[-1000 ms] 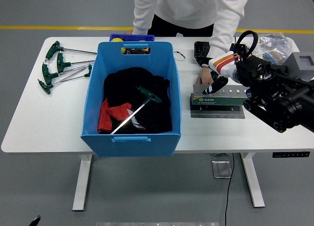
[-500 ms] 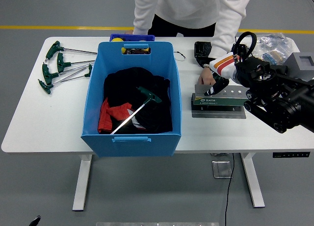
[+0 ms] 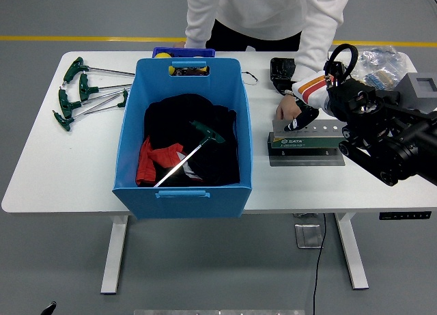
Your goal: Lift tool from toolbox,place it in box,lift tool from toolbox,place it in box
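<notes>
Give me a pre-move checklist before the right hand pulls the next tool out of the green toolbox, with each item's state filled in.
1. Right hand is at the toolbox: ok, its fingers sit over the left end.
2. Hand has a tool in its grasp: cannot tell, the fingertips hide what is under them.
3. Toolbox area free of other hands: not ok, the person's hand rests at the toolbox's left end beside the robot hand.
4. Blue box is open to take a tool: ok, open top, dark cloth and one T-handle tool already inside.
5. Path from toolbox to box: ok, only bare table between them.
</notes>
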`<state>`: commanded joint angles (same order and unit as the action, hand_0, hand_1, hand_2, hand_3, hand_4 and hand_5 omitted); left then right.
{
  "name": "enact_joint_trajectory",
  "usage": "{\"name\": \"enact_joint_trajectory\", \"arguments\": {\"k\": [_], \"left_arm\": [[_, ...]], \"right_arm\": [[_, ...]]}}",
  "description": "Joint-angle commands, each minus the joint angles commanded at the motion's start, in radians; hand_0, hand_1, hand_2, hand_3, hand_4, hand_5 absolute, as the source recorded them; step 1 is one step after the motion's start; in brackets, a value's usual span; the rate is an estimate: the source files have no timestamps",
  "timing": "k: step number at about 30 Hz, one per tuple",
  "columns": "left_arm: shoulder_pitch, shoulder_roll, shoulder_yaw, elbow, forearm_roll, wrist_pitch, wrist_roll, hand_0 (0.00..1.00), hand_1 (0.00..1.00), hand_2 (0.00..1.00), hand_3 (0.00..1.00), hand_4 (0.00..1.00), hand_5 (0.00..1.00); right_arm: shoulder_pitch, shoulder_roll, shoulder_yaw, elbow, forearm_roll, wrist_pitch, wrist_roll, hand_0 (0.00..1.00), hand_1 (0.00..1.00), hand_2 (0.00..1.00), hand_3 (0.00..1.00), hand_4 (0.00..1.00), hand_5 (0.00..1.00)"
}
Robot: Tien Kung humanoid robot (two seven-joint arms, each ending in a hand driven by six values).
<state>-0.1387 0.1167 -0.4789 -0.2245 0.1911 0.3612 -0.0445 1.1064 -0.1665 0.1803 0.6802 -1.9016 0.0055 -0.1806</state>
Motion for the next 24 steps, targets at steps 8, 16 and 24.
{"name": "enact_joint_trajectory", "arguments": {"k": [8,16,24], "left_arm": [[0.004,0.000,-0.006,0.000,0.010,0.001,0.004,0.682,0.610,0.668,0.680,0.725,0.606],[0.011,0.001,-0.016,0.001,0.025,0.000,0.008,0.682,0.610,0.668,0.680,0.725,0.606],[0.013,0.006,-0.006,0.002,0.013,-0.001,0.007,0.681,0.609,0.668,0.682,0.725,0.607]], "right_arm": [[-0.005,0.001,0.002,-0.001,0.016,-0.033,-0.013,0.137,0.018,0.064,0.086,0.819,0.643],[-0.001,-0.008,0.030,0.009,-0.008,-0.041,-0.021,0.030,0.002,0.034,0.066,0.760,0.641],[0.038,-0.061,0.076,0.085,-0.043,-0.018,-0.024,0.002,0.002,0.022,0.060,0.766,0.643]]}}
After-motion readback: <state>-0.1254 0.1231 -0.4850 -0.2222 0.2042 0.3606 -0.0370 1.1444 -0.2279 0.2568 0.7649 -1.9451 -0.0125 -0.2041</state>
